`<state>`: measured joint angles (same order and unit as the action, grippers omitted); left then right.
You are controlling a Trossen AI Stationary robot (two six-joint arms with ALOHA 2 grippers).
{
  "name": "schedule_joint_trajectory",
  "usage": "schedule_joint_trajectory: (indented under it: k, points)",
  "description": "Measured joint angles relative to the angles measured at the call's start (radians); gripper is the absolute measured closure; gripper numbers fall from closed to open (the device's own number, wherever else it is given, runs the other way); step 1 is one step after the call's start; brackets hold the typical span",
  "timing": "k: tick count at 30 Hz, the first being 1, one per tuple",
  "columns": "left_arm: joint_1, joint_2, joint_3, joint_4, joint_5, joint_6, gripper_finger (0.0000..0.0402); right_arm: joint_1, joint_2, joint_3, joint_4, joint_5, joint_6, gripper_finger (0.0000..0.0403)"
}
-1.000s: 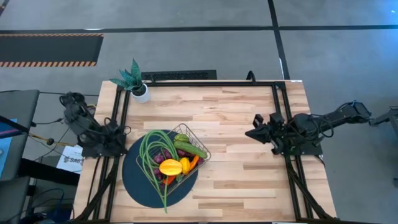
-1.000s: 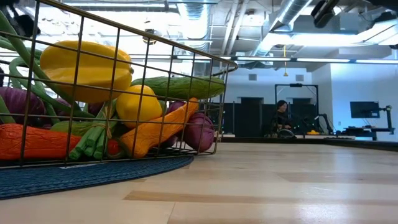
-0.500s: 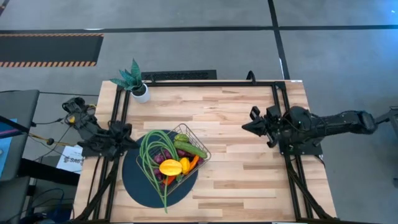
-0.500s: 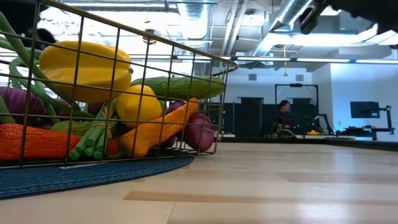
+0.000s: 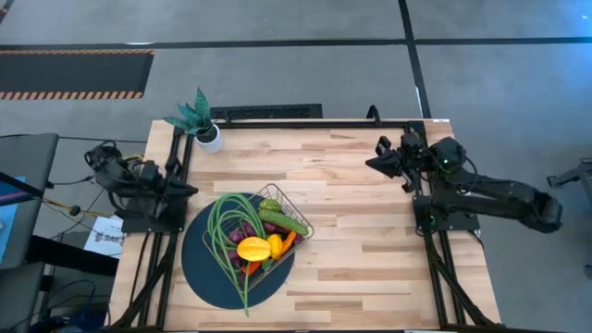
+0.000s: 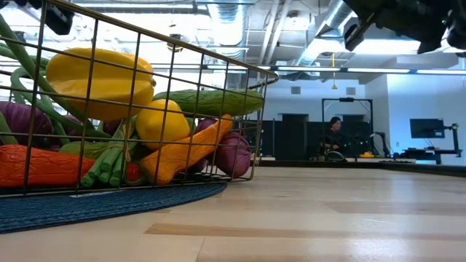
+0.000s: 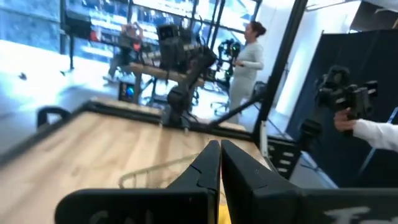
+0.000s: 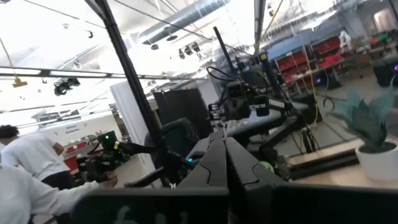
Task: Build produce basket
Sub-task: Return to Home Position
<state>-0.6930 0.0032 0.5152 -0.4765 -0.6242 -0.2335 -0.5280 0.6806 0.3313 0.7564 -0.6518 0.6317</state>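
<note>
From my overhead feed the basket [image 5: 295, 206] sits on the dark round mat [image 5: 205, 276], on the left half of the table [image 5: 370, 268] toward its near edge. It is turned like a diamond, its corners pointing at the table's sides. The long green beans [image 5: 222, 229] run far-to-near, their tails spilling over the near rim onto the mat. The cucumber [image 5: 283, 222] lies on a diagonal along the right-hand rim, with the yellow-orange fruit [image 5: 253, 248] and the lemon [image 5: 275, 244] just beside it. In the low view the basket is cut off at the picture's edge and the wire grid hides part of the pile (what lies under the top layer I cannot sort out). The left gripper [image 5: 190, 190] hovers at the table's left edge, pointing inward, apart from the basket. Its fingers [image 7: 208, 167] are pressed together with nothing between them. The right gripper [image 5: 372, 165] hangs over the far right part of the table, well apart from the basket, its fingers [image 8: 216, 160] likewise closed up and empty. The potted plant [image 5: 200, 123] stands at the far left corner
</note>
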Motion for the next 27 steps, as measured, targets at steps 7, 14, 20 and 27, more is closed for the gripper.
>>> schedule_joint_trajectory:
  k: [7,14,20,27]
  points:
    - [0.000,0.000,0.039,-0.014,-0.053,0.089,0.0401,-0.039,0.049,0.000,0.044,-0.047,0.043,0.0403]
    - [-0.002,0.000,0.055,-0.025,0.240,-0.168,0.0401,-0.036,0.097,0.000,0.099,-0.059,0.109,0.0403]
    - [-0.002,0.000,0.024,-0.001,0.443,-0.340,0.0401,-0.035,0.097,0.000,0.163,-0.065,0.135,0.0403]
    - [-0.002,0.001,-0.144,0.206,0.571,-0.199,0.0401,0.035,0.099,0.000,0.166,0.035,0.147,0.0402]
